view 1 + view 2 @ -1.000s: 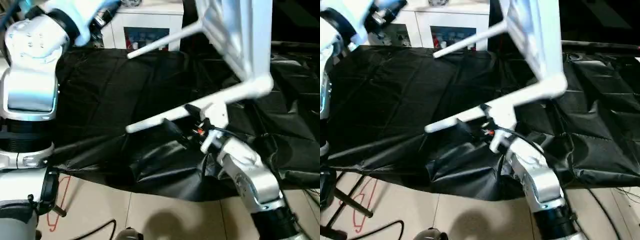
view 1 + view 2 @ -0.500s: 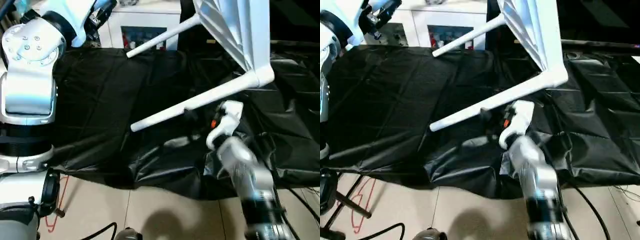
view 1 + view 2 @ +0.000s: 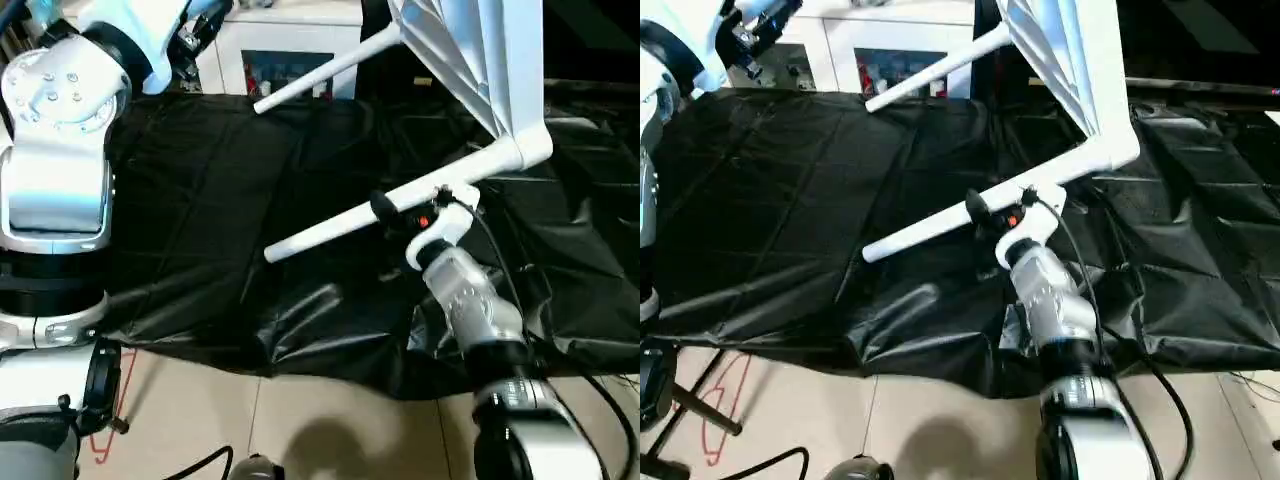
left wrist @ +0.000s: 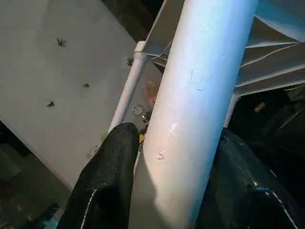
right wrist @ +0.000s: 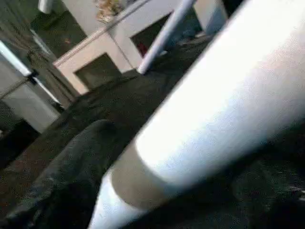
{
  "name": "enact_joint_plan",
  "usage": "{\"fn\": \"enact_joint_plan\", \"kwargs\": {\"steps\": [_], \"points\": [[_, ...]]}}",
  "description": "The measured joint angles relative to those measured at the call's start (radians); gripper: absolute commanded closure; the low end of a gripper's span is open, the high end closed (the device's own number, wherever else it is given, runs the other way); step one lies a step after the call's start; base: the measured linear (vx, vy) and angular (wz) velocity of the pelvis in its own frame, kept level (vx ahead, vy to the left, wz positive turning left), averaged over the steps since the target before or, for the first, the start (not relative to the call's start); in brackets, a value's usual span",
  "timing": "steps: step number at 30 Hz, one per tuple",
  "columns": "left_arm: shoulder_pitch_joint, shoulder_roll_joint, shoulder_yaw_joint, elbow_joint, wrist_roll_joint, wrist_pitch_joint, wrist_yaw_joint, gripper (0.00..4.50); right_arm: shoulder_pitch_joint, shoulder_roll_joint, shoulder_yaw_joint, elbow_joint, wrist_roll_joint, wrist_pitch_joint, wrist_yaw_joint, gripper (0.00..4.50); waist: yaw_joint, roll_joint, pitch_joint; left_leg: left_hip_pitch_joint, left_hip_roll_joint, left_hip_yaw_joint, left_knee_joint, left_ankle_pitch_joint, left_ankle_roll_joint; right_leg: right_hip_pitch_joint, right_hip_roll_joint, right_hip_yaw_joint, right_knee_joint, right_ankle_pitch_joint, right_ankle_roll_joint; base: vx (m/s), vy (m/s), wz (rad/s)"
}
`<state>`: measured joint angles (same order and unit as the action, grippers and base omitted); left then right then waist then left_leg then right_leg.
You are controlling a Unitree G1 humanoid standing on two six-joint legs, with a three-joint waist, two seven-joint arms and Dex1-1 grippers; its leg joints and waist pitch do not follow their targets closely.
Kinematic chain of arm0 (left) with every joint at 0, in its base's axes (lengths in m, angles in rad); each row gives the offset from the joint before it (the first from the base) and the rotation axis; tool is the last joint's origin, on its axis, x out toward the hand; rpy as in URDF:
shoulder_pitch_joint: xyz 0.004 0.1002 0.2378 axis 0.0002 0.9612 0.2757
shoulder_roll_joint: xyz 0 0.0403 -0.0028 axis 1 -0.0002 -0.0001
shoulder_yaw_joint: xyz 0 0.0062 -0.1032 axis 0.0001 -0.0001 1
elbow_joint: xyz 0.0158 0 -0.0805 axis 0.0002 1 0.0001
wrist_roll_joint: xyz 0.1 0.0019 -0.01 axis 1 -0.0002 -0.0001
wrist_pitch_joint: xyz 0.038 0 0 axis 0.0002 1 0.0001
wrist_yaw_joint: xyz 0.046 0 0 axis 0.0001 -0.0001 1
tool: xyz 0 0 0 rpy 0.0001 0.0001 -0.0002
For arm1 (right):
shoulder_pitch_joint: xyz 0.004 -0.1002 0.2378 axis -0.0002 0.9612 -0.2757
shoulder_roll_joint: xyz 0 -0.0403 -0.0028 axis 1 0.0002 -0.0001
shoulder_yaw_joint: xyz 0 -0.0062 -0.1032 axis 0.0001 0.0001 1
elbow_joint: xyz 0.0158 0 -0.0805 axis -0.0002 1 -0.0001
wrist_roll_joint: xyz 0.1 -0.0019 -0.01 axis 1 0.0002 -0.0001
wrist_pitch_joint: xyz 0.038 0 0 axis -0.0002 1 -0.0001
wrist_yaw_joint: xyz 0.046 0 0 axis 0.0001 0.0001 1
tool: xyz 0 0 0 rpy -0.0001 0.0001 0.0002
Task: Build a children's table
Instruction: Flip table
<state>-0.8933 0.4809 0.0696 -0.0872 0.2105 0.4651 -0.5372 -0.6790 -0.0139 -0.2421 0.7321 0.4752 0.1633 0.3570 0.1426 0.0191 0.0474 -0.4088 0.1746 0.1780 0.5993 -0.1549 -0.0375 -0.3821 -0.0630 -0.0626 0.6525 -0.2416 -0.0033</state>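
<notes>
1. the white tabletop (image 3: 480,60) stands tipped on edge at the far right of the black-covered surface (image 3: 200,200), its ribbed underside turned toward the robot's left.
2. two white tube legs stick out of its corner sockets, pointing toward the robot's left: the near leg (image 3: 330,228) slopes down over the black cover, and the far leg (image 3: 320,75) runs in front of a white cabinet (image 3: 290,45).
3. the right tool (image 3: 405,208) is at the near leg, about halfway along it, with one black finger (image 3: 383,207) showing against the tube. the right wrist view has the white tube (image 5: 224,114) lying right across the tool. i cannot tell whether the fingers have closed on it.
4. the left tool (image 4: 171,191) grips a white tube (image 4: 200,95), a black finger (image 4: 107,181) pressed to either side of it, with the tabletop's ribbed underside beyond.
5. the left arm (image 3: 60,130) is raised at the robot's left.
</notes>
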Motion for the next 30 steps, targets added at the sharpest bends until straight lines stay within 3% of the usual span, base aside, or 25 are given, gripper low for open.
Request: {"fn": "enact_joint_plan", "kwargs": {"steps": [6,16,20,26,30], "points": [[0.009,0.000,0.011,-0.018,-0.001,0.006,0.005,2.43,-0.051,0.003,-0.065,0.109,0.058,-0.006,0.104,1.56,-0.002,-0.008,0.005,-0.001,0.000,0.000,0.000,0.001,0.002,0.000,0.000,0.000,0.000,0.000,0.000,0.000,0.000,0.00],[0.031,-0.001,0.047,-0.023,-0.021,0.007,0.020,2.43,-0.064,-0.008,-0.078,0.136,0.066,-0.045,0.150,2.41,0.000,-0.009,0.006,-0.001,0.000,0.000,0.000,0.001,0.002,-0.001,0.000,-0.001,0.000,0.000,0.000,0.000,0.000,0.00],[0.047,-0.004,0.067,-0.026,-0.030,0.006,0.028,2.43,-0.068,-0.013,-0.082,0.135,0.072,-0.055,0.168,2.51,0.001,-0.009,0.006,-0.001,0.000,0.000,0.000,0.001,0.002,0.000,0.000,-0.001,0.000,0.000,0.000,0.000,0.000,0.00],[0.089,-0.025,0.111,-0.023,-0.061,-0.016,0.068,2.44,-0.067,-0.040,-0.075,0.080,0.052,-0.062,0.173,2.62,0.002,-0.010,0.006,-0.002,0.000,0.000,0.000,0.001,0.002,0.000,-0.001,-0.001,0.000,0.000,0.000,0.000,0.000,0.00],[0.162,-0.068,0.161,-0.010,-0.093,-0.082,0.107,2.47,-0.018,-0.070,-0.038,-0.061,0.002,-0.093,0.154,2.64,0.007,-0.012,0.007,-0.004,0.000,0.000,0.000,0.002,0.002,-0.001,-0.001,-0.002,-0.002,0.000,0.000,0.000,0.000,0.00]]}}
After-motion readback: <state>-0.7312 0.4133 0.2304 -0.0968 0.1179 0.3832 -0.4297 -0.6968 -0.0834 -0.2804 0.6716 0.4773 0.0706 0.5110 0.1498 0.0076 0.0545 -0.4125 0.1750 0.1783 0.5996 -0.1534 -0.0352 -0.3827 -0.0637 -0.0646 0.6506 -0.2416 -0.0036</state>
